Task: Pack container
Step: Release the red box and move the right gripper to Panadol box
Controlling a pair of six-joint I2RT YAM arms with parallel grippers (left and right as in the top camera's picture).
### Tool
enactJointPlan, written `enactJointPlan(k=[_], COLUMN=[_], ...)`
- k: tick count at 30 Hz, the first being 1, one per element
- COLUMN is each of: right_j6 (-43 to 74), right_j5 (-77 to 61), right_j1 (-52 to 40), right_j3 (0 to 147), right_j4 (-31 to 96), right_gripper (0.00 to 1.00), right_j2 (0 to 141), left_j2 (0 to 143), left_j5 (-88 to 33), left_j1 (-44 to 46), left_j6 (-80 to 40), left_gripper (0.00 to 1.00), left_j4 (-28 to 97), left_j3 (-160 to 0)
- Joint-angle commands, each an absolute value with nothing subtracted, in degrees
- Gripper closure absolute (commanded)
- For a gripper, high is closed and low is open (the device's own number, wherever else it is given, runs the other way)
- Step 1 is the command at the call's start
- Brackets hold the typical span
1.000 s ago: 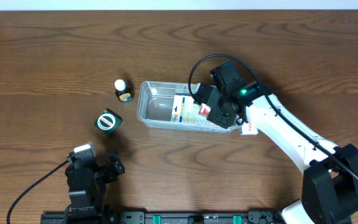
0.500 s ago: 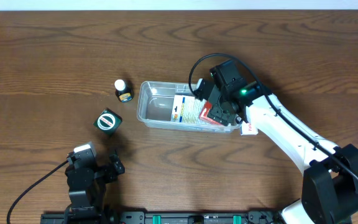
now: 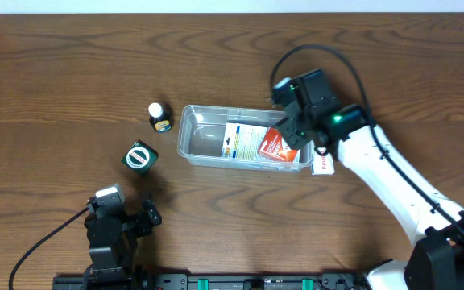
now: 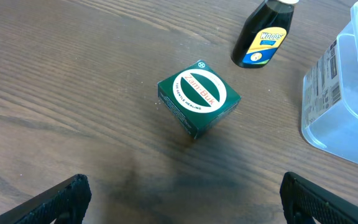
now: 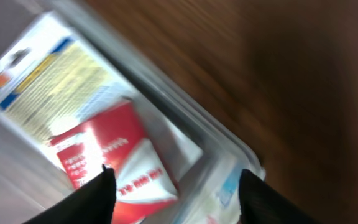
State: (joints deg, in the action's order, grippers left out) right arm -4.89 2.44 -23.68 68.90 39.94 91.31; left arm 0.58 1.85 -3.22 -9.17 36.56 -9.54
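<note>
The clear plastic container [image 3: 196, 137] lies mid-table, and its corner shows in the left wrist view [image 4: 344, 118]. Inside lie a white printed box [image 3: 242, 141] and a red and white box [image 3: 276, 147], also seen in the blurred right wrist view [image 5: 114, 158]. My right gripper [image 3: 298, 129] is open and empty above the container's right end. A green square box [image 3: 139, 156] and a small dark bottle [image 3: 159, 118] stand left of the container; both show in the left wrist view, the box [image 4: 199, 98] and the bottle [image 4: 263, 34]. My left gripper [image 4: 182, 199] is open near the front edge.
A small white and red packet [image 3: 322, 166] lies on the table by the container's right end, under my right arm. The wooden table [image 3: 71, 72] spreads around.
My right gripper let go of the red and white box, which now lies in the container, and rose back to the right. The left arm has not moved.
</note>
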Motion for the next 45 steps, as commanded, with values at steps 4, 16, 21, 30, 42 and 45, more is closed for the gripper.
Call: enactJointPlan(k=[4,16,21,30,42,45], right_j6=[18.3,22.2,22.9,22.9,17.3,13.4], right_j5=[0.4,1.1,-0.9,-0.9,-0.3,-1.8], right_j1=[-13.6,-9.9,-9.9,-8.3,0.1,-0.2], right_j3=[69.7,67.5,66.0,59.6,57.3,57.4], right_j4=[42.1,45.9,45.9,41.9,39.5,38.9], right_gripper=[0.29,0.33,0.29,0.24,0.28,0.24], right_j2=[90.7,96.2,99.9,100.9,100.9,100.8], left_j2=[0.4,0.4,0.4,0.4,0.4,0.4], left_j5=[1.9,2.0,1.9,2.0,1.9,2.0], left_j1=[-3.4,-3.4,-3.4,-3.4,-3.4,-3.4], left_j6=[-8.8,-8.8,-8.8,-8.8,-8.8,-8.8], left_gripper=[0.02,0.02,0.02,0.02,0.02,0.02], left_j4=[36.8,36.8,36.8,36.8,36.8,36.8], left_j3=[-8.8,-8.8,-8.8,-8.8,-8.8,-8.8])
